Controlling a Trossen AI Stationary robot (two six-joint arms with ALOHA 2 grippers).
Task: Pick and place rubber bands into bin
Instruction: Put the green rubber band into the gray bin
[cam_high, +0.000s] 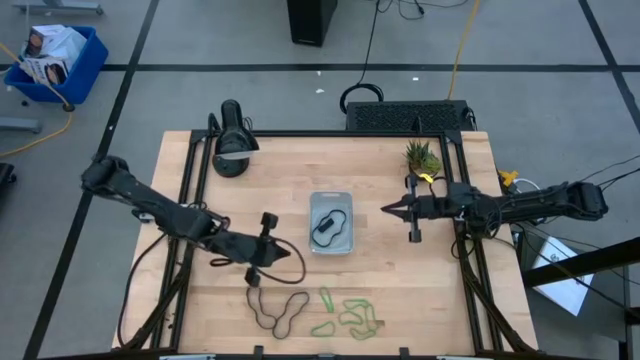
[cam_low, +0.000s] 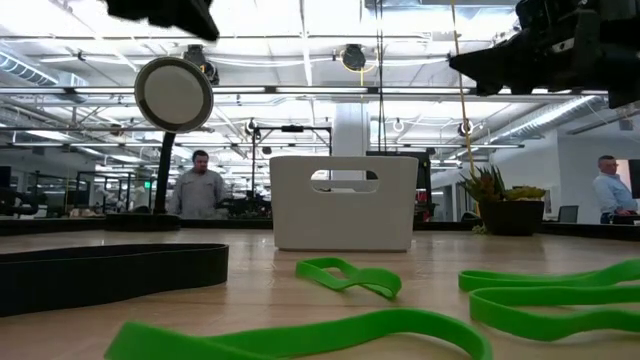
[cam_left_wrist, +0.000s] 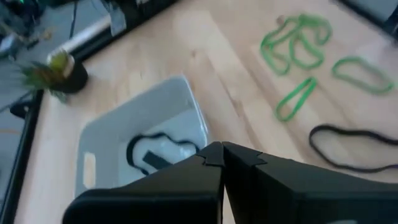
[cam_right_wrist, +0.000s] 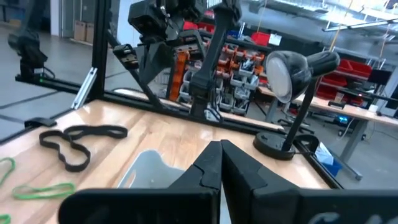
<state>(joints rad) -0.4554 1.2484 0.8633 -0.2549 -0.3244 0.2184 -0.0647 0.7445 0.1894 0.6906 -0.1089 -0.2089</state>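
High view: the bin (cam_high: 331, 222) sits near the centre of the wooden tabletop (cam_high: 290, 170), with one dark rubber band (cam_high: 330, 226) curled inside it. Left hand (cam_high: 294, 254) hangs over the tabletop just beside the bin's near-left corner; the left wrist view shows its fingers (cam_left_wrist: 205, 163) pressed together with nothing between them, so clenched and empty. Right hand (cam_high: 386, 210) is stretched in from the right side, tip just beside the bin's right wall; the right wrist view shows its fingers (cam_right_wrist: 211, 163) likewise closed on nothing. Remaining bands lie along the front edge of the tabletop, well apart from the bin: a dark loop (cam_high: 277, 311) folded on itself below the left hand, and to its right a cluster of green bands (cam_high: 350, 314), some overlapping, though the exact count is hard to read, probably four or five. Low view puts the green bands (cam_low: 348, 276) in the foreground with the bin (cam_low: 343, 202) behind them. A desk lamp (cam_high: 233, 138) stands at the back left of the tabletop, a small potted plant (cam_high: 422, 157) at the back right. A person (cam_low: 202, 188) shows in the room beyond.
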